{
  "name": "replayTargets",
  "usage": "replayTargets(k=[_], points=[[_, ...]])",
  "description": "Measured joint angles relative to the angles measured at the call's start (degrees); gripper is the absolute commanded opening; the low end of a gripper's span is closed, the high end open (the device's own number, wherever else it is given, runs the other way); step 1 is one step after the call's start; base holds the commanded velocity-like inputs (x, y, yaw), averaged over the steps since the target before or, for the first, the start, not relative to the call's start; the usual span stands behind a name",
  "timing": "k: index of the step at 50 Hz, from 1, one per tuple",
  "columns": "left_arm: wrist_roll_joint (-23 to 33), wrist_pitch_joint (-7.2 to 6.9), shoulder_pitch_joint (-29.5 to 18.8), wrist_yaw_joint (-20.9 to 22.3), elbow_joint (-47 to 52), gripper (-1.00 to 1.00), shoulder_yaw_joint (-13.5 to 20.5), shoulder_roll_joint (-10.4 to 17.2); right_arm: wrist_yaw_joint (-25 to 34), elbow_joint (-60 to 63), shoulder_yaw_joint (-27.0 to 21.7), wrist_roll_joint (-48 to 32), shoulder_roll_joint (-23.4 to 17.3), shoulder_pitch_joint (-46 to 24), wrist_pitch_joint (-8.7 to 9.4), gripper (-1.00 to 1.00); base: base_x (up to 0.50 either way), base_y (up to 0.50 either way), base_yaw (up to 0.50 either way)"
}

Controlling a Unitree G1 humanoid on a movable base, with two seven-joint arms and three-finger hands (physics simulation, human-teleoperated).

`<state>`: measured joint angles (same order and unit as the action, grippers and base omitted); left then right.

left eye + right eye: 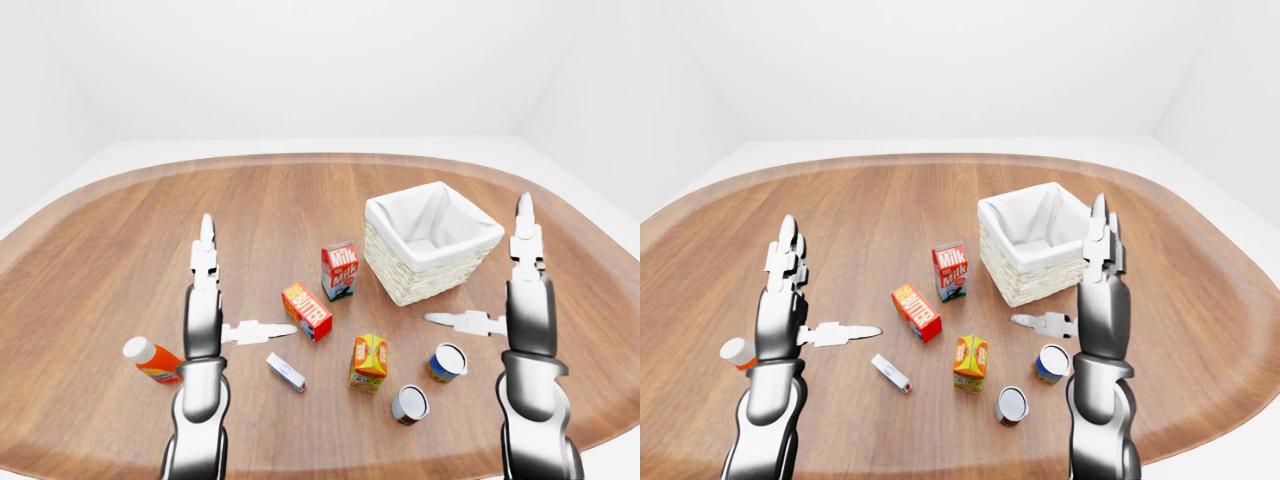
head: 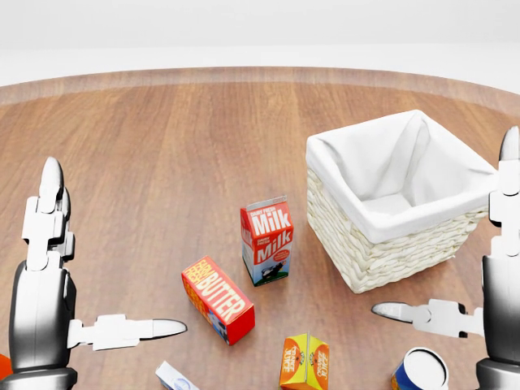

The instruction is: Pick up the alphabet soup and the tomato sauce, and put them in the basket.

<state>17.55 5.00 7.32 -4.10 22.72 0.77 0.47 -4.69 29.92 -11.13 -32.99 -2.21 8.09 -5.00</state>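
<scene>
The wicker basket (image 1: 425,280) with a white cloth liner stands right of centre on the round wooden table. Two cans stand upright below it. The blue and orange one, which I take for the alphabet soup (image 1: 446,362), is the nearer to the basket. The dark red one, probably the tomato sauce (image 1: 409,404), is lower and to its left. My right hand (image 1: 475,258) is raised and open at the right, its thumb pointing left just above the blue can. At the left my left hand (image 1: 250,272) is open too, far from both cans. Neither holds anything.
A milk carton (image 1: 339,270) stands left of the basket, with a red butter box (image 1: 307,310) below it. An orange juice carton (image 1: 369,361), a small white and blue box (image 1: 285,372) and an orange bottle (image 1: 152,360) lie lower down. The table's rim curves along the bottom.
</scene>
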Motion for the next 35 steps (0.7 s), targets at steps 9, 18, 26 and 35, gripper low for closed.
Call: replayTargets(k=[9, 18, 26, 35], points=[[0.0, 0.00, 0.0, 0.0, -0.1, 1.00, 0.0, 0.0, 0.2, 1.0, -2.1, -5.7, -0.8, 0.1, 0.00, 1.00, 0.00, 0.00, 0.00], [0.0, 0.00, -0.1, 0.0, -0.1, 1.00, 0.0, 0.0, 0.8, 1.3, -4.1, -10.8, -1.6, 0.4, 0.00, 1.00, 0.00, 0.00, 0.00], [0.1, 0.00, -0.1, 0.0, -0.2, 1.00, -0.1, 0.0, 3.2, 2.9, -6.2, -13.5, -2.2, 0.6, 0.00, 1.00, 0.00, 0.00, 0.00], [0.1, 0.00, -0.2, -0.1, -0.4, 1.00, -0.1, 0.0, 6.2, 3.3, -8.1, -16.7, -2.7, 1.5, 0.00, 1.00, 0.00, 0.00, 0.00]])
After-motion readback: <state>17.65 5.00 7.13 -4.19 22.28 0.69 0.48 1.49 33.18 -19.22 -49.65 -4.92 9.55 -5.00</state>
